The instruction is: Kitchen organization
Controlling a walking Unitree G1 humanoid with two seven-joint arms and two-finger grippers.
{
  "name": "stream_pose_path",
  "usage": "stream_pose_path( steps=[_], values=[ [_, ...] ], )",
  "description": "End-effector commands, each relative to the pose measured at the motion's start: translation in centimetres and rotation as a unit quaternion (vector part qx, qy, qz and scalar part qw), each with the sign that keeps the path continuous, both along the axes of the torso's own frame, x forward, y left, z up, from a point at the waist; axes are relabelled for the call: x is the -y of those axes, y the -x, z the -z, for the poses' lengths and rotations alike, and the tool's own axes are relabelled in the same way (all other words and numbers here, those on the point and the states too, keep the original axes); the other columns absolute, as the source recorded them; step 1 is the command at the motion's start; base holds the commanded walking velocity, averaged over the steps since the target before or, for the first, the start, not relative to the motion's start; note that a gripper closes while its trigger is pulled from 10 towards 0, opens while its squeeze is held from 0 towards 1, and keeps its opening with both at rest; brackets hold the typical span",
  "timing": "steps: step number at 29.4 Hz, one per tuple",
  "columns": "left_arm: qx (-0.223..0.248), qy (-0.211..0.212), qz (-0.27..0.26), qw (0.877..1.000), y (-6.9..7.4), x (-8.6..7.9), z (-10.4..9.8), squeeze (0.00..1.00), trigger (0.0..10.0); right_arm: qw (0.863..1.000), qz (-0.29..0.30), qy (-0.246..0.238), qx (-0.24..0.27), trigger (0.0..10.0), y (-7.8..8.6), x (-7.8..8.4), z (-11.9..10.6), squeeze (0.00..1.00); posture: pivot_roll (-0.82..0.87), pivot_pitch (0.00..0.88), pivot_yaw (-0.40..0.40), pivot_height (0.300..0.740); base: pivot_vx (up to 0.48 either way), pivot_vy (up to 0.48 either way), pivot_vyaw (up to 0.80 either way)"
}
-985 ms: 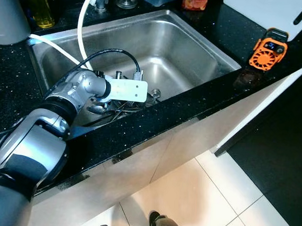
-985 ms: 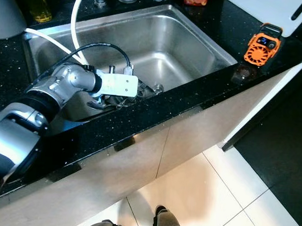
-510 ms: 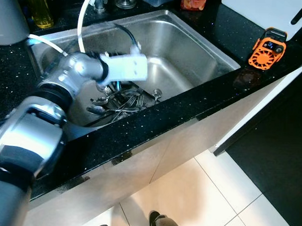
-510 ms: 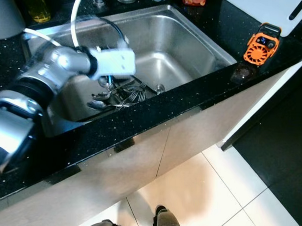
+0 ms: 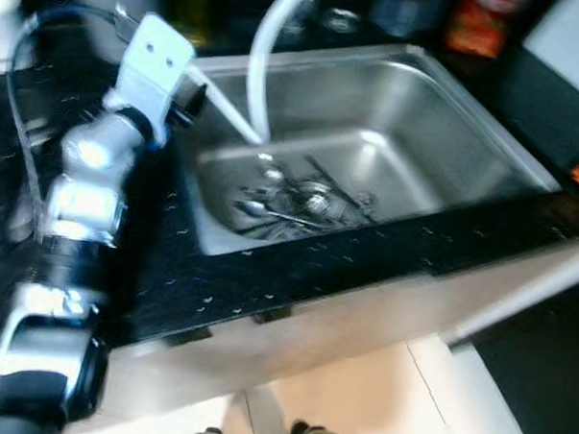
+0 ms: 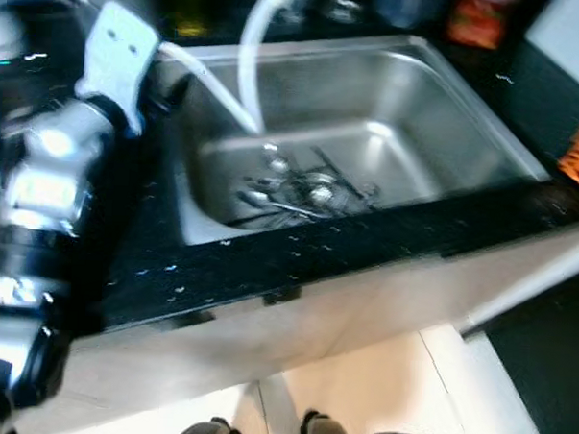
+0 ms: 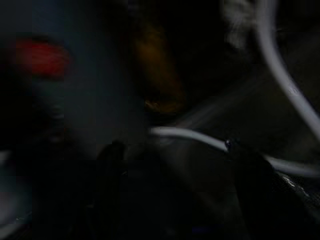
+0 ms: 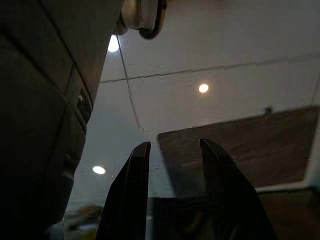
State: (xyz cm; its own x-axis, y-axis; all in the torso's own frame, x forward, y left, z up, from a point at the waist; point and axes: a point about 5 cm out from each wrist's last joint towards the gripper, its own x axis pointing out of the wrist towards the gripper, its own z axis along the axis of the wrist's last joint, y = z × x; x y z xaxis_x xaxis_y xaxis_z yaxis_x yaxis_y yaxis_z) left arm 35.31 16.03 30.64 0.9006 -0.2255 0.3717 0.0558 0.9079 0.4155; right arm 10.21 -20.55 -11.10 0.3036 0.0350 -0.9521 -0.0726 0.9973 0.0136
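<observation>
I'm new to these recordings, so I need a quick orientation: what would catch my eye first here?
A steel sink set in a black counter, with a heap of cutlery on its floor. A white hose curves down into the sink. The silver left arm reaches over the counter to the left of the sink.
</observation>
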Motion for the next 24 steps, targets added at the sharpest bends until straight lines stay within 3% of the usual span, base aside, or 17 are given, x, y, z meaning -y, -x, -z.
stream_pose_path(
  steps=[1, 5, 6, 7, 11, 18, 24],
  values=[
    [0.007, 0.028, -0.002, 1.000, 1.0, 0.8, 0.1, 0.00, 10.0, 0.999, -0.007, -0.016, 0.033, 10.0, -1.7, -0.7, -0.4, 0.00, 0.12, 0.147, -0.072, 0.740, 0.000, 0.000, 0.80],
    [0.022, 0.052, -0.018, 0.998, 2.3, 0.7, -0.3, 0.00, 10.0, 0.999, -0.010, -0.017, 0.033, 10.0, -1.8, -0.7, -0.4, 0.00, 0.13, 0.149, -0.075, 0.740, 0.000, 0.000, 0.80],
    [0.037, 0.061, -0.042, 0.997, 3.8, 0.4, -1.2, 0.00, 10.0, 0.999, -0.018, -0.016, 0.030, 10.0, -1.9, -0.7, -0.5, 0.00, 0.14, 0.147, -0.078, 0.740, 0.000, 0.000, 0.80],
    [0.038, 0.064, -0.050, 0.996, 4.3, 0.4, -1.4, 0.00, 10.0, 0.999, -0.020, -0.015, 0.029, 10.0, -1.9, -0.7, -0.5, 0.00, 0.14, 0.147, -0.078, 0.740, 0.000, 0.000, 0.80],
    [0.029, 0.080, -0.111, 0.990, 5.2, -0.6, -1.5, 0.00, 10.0, 0.999, -0.021, -0.017, 0.027, 10.0, -1.9, -0.7, -0.5, 0.00, 0.15, 0.144, -0.078, 0.740, 0.000, 0.000, 0.80],
    [-0.014, 0.128, -0.212, 0.969, 5.4, -2.9, -0.4, 0.00, 10.0, 0.999, -0.022, -0.018, 0.027, 10.0, -2.0, -0.8, -0.5, 0.00, 0.16, 0.145, -0.084, 0.740, 0.000, 0.000, 0.80],
    [-0.082, 0.174, -0.207, 0.959, 4.4, -3.9, 1.2, 0.00, 10.0, 0.999, -0.011, -0.014, 0.030, 10.0, -2.2, -0.7, -0.5, 0.00, 0.15, 0.142, -0.087, 0.740, 0.000, 0.000, 0.38]
  ],
)
